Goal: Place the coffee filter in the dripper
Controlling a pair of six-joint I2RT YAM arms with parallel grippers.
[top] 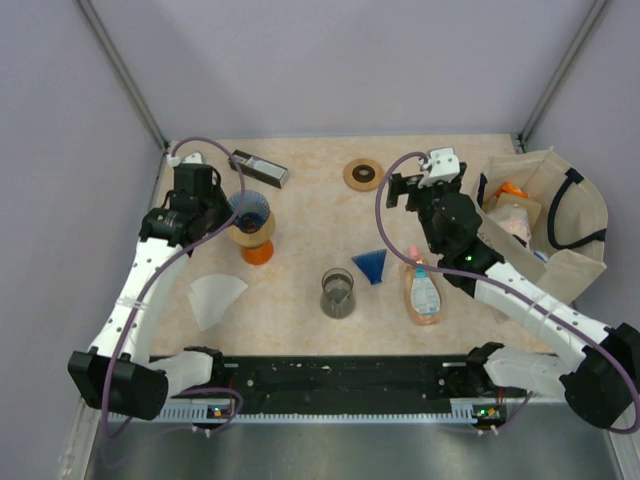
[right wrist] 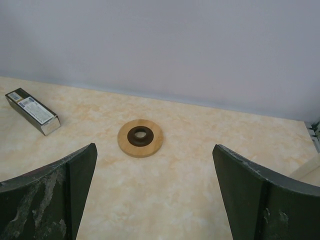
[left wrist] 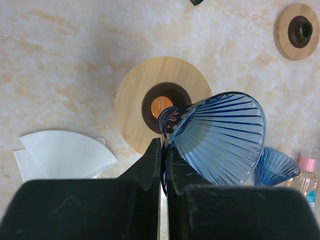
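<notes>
- Two arms work a marbled table (top: pixel 310 215). The left gripper (left wrist: pixel 163 150) is pinched shut on the rim of the blue dripper (left wrist: pixel 220 135), which it holds tilted just above a round wooden stand (left wrist: pixel 132 95). The stand's centre hole shows orange.
- One white paper filter (top: pixel 215 298) lies flat on the table on the near-left side of the stand. It is well apart from the dripper, and no finger is on it.
- The right gripper (right wrist: pixel 154 150) hangs with its jaws spread wide and holds nothing. Beyond it lie a small wooden ring (right wrist: pixel 140 137) and a dark box (right wrist: pixel 32 111).
- The filter looks feather-light, thin and limp, so it would likely crease or tear under a hard squeeze. It sits flush with the table, which leaves a fingertip little to get under.
- The curved outer edge, or the folded seam at its left side, seems the best place for a gentle pinch. In the left wrist view a second layer peeks out there, so two sheets might lift together.
- The dripper is ribbed, glossy and stiff, and probably slippery. Gripped by one edge it could swing or slip. It likely needs seating mouth-up on the stand before the paper goes in.
- Nearby clutter includes a second blue cone (top: pixel 372 265), a glass beaker (top: pixel 338 293) and a bottle (top: pixel 422 290) at mid-table.
</notes>
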